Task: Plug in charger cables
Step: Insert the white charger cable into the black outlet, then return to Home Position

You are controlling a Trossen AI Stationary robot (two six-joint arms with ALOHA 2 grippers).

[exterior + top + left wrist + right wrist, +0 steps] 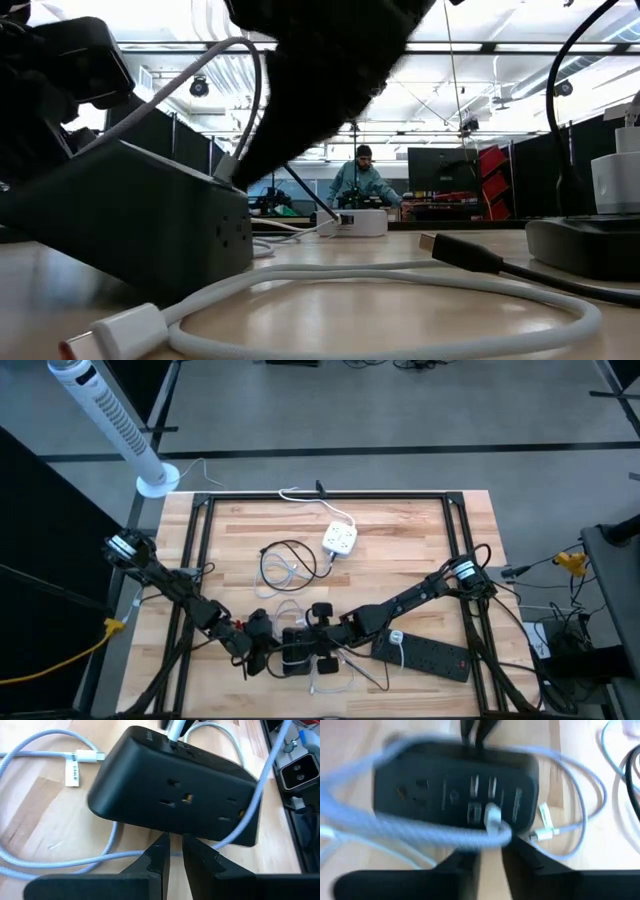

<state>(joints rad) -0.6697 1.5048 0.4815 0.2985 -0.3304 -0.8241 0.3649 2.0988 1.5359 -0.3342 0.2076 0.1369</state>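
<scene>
Bright overhead light — wrist blur.

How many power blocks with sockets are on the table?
3: a white cube at the far centre, a black strip near the right arm, and a black block between the end effectors. Arms may hide more.

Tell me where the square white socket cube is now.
In the high view, the square white socket cube lies at the table's far middle, right of the loose black cable coil.
</scene>
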